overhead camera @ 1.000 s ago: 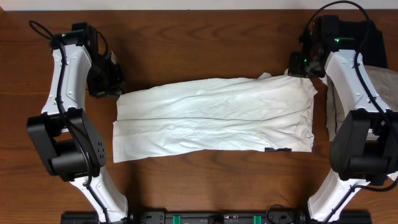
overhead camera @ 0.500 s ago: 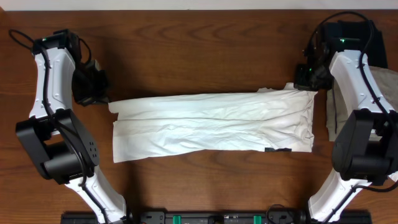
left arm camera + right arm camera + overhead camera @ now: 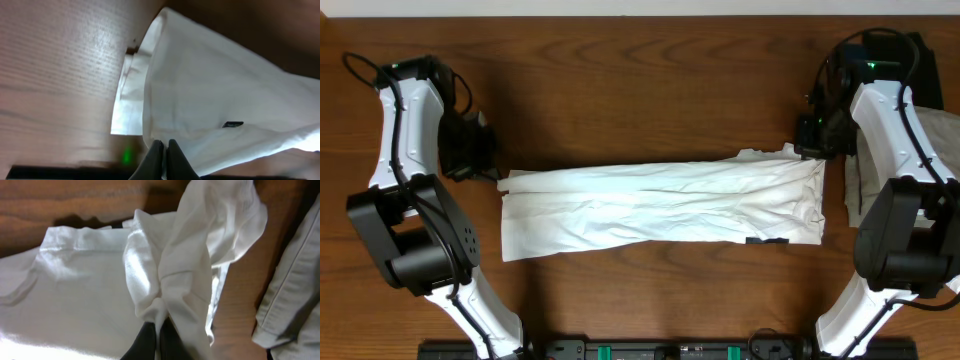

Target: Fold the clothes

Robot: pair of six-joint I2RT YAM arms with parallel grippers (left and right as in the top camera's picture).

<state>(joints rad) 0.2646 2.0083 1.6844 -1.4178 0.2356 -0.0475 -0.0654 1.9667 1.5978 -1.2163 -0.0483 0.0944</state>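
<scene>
The white T-shirt lies as a long strip across the middle of the table. Its far long edge now sits closer to the table's near side than a second ago, so the strip is narrower. The left gripper is clamped on the far corner toward the table's left end. The right gripper is pinched on bunched cloth toward the right end, near a grey-beige garment. The lengthwise fold looks partly laid over. The near edges are not yet matched.
</scene>
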